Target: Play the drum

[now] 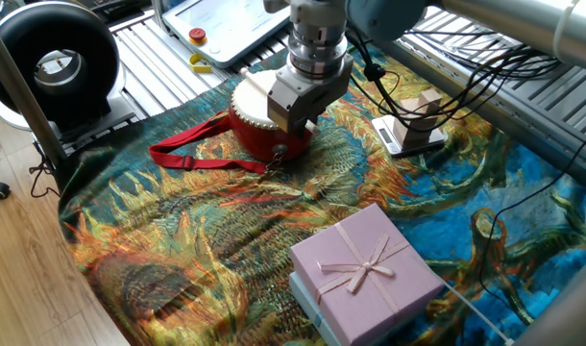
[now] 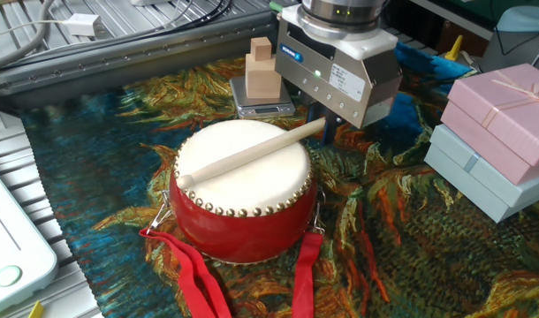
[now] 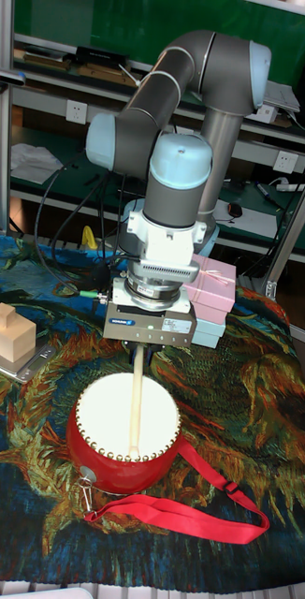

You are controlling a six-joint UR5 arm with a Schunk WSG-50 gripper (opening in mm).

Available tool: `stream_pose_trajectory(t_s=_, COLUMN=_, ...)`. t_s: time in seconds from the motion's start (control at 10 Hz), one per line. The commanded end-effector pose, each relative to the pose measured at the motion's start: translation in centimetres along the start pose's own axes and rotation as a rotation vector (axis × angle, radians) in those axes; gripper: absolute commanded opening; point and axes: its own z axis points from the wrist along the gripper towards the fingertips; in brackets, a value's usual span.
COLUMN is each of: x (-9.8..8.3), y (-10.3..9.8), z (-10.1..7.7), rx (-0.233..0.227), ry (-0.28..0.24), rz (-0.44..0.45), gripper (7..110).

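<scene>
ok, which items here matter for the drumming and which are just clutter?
In play:
drum
drumstick, held by the pincer, lying across the skin

Clutter:
pink gift box on a pale blue box
wooden blocks on a small scale
black fan

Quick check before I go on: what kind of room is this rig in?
Likely a robotics lab or test bench: a UR5 arm over a patterned cloth, metal shelving, loose cables.

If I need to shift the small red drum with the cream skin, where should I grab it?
Take the red fabric strap trailing loose on the cloth, coming from above. The drum's round body looks too wide for the end effector, which is shut on the wooden drumstick lying across the skin.
</scene>
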Motion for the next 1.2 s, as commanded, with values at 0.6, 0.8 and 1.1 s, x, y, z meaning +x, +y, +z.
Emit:
stream_pose_trajectory(t_s=0.6, x=-0.1, y=-0.8, z=-0.7, rx=0.024, ry=-0.009, rz=0.028, gripper=7)
stream_pose_trajectory(t_s=0.8, x=0.2, y=-1.4, z=-2.2, rx=0.044, ry=-0.005, rz=0.032, gripper=7)
stream_pose_trajectory(t_s=1.1, x=0.9, y=-1.3, z=-4.9, rx=0.017, ry=-0.001, rz=0.033, gripper=7)
